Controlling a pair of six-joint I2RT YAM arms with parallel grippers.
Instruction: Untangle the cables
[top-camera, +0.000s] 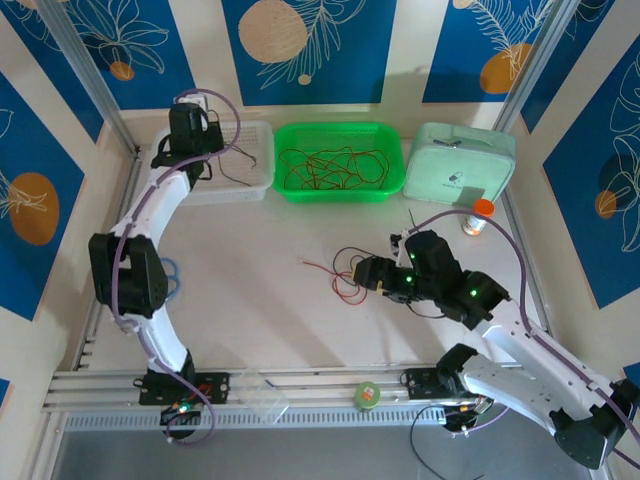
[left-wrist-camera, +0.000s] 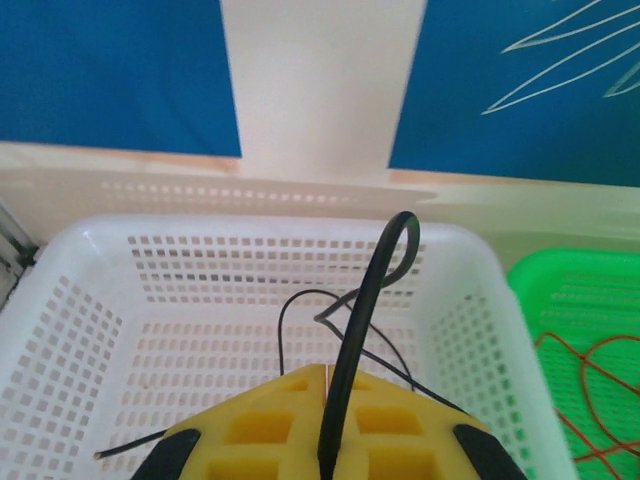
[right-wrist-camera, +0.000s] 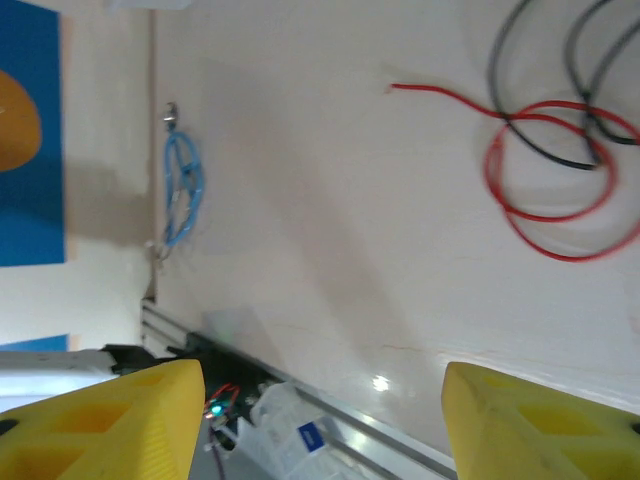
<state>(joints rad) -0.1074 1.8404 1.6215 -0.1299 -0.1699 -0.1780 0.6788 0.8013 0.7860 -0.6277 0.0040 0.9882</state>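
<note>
Left gripper (left-wrist-camera: 325, 380): clamped on a black cable (left-wrist-camera: 368, 290), yellow fingers (left-wrist-camera: 260, 425) pressed together with no gap; held over the white basket (left-wrist-camera: 250, 230) at 11 o'clock of the table in the top view.
Black cable: rising from between the fingers toward 12 o'clock in the left wrist view, hooked over at its top; a thin black strand lying looped on the basket floor behind it.
Right gripper (right-wrist-camera: 320, 375): spread wide, holding nothing, yellow fingers (right-wrist-camera: 110, 420) at 7 and 5 o'clock of the right wrist view; high over the table near its centre in the top view.
Loose tangle (top-camera: 345, 272): red and black cables looped over one another on the bare table, just beside the right gripper's tips, at their 9 o'clock in the top view.
Green basket (top-camera: 392, 150): at 12 o'clock of the table, just beside the white basket, holding a heap of red cables (top-camera: 330, 165).
Blue looped tube (right-wrist-camera: 182, 195): flat on the table at 9 o'clock, near the left arm, well apart from the tangle.
</note>
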